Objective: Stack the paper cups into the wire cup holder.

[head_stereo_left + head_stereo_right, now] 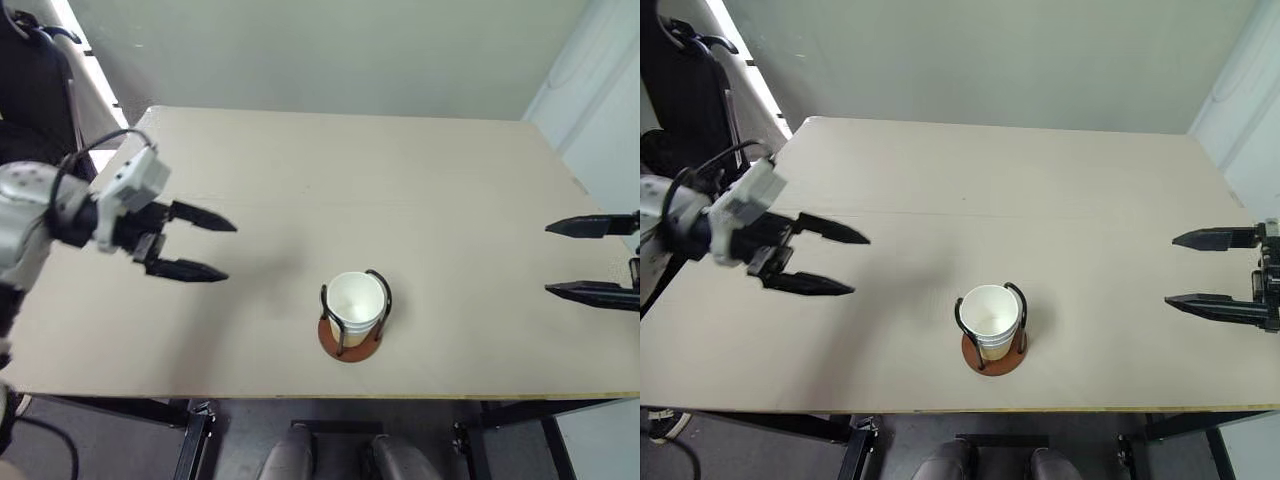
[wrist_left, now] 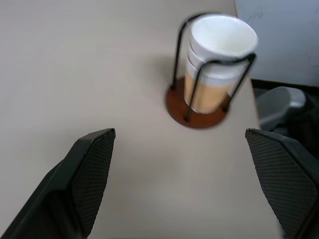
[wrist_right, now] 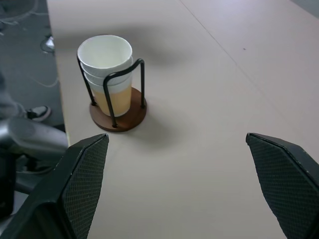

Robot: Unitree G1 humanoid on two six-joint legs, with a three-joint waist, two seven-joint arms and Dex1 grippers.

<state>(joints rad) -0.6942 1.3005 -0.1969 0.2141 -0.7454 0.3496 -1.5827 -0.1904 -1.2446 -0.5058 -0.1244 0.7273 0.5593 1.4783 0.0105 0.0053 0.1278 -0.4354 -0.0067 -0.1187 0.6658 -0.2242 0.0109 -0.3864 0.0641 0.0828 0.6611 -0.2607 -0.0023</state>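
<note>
The paper cups [image 1: 356, 303] sit nested one inside another in the wire cup holder [image 1: 350, 341], which stands on the table near its front edge; their white rims show stacked in the left wrist view [image 2: 215, 55] and the right wrist view [image 3: 106, 64]. My left gripper [image 1: 207, 246] hovers open over the table's left side, well clear of the holder, pointing toward it with nothing between its fingers. At the table's right edge my right gripper [image 1: 570, 258] is open too, empty, aimed back at the holder.
The beige table [image 1: 400, 190] stretches wide behind and on both sides of the holder. Its front edge runs just below the holder's brown base. A dark chair [image 1: 690, 90] stands past the far left corner.
</note>
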